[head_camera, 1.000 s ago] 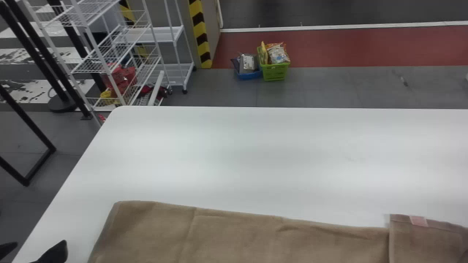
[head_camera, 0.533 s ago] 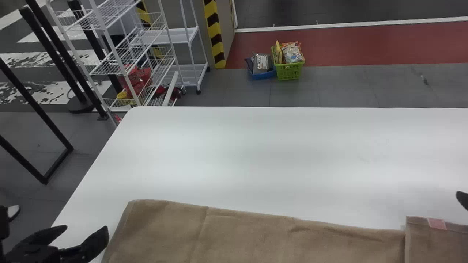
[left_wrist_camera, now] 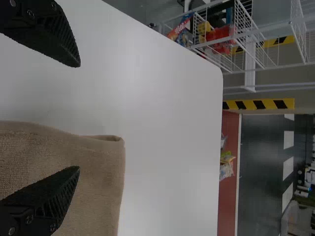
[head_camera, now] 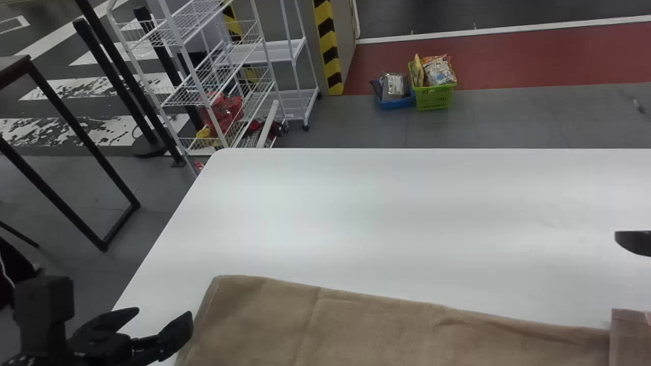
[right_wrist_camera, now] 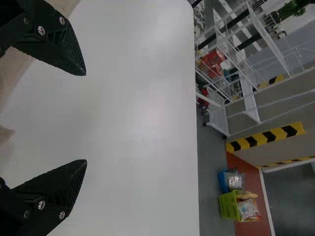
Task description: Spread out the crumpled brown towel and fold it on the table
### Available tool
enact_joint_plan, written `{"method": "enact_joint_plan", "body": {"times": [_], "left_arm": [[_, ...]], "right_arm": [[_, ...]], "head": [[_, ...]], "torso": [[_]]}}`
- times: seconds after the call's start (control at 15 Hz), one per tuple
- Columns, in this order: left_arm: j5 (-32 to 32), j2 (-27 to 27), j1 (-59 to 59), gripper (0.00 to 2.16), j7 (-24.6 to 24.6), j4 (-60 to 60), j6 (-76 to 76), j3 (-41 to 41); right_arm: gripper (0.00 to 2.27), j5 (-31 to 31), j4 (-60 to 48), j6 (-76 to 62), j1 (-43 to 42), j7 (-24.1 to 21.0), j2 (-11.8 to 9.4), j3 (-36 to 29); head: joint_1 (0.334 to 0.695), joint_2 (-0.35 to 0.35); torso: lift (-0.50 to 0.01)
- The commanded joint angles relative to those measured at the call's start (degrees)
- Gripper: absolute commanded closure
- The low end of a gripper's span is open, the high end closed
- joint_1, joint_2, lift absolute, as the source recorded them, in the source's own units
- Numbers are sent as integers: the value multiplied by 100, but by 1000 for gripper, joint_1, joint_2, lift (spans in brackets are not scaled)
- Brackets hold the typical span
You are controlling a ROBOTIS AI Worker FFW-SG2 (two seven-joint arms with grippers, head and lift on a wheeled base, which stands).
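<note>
1 towel [head_camera: 366, 330], long axis approx. L-R; L gripper [head_camera: 164, 311], R gripper [head_camera: 634, 242] w/ jaws wide apart, empty.

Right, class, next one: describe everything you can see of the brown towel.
The brown towel looks like soft, short-pile cloth. It lies mostly flat on the near part of the white table, with shallow creases and a doubled edge at its far-left corner. Towards the robot's right, a raised-edged section overlaps it, with a bit of pink at the border. The left tool is open at the towel's left end; it does not touch the cloth.
</note>
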Motion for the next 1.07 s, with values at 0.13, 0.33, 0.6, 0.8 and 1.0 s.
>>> {"method": "enact_joint_plan", "body": {"times": [0.13,0.33,0.6,0.8,1.0], "left_arm": [[-34,-15,5,76,52,-3,8,-18],[-210,-15,5,73,123,-3,8,-194],[-447,-15,5,70,246,-12,8,-405],[-465,-15,14,66,246,-3,-10,-396],[-473,-15,32,66,255,14,-10,-396]], "right_arm": [[221,271,397,-52,62,36,-523,183],[343,263,731,-421,256,36,-646,175],[343,228,986,-632,361,36,-637,342],[343,254,1144,-632,343,36,-637,614],[346,263,1179,-544,308,36,-602,878]], "head": [[695,229],[695,208],[695,190],[695,206],[695,231]], "torso": [[-127],[-127],[-127],[-127],[-127]]}}
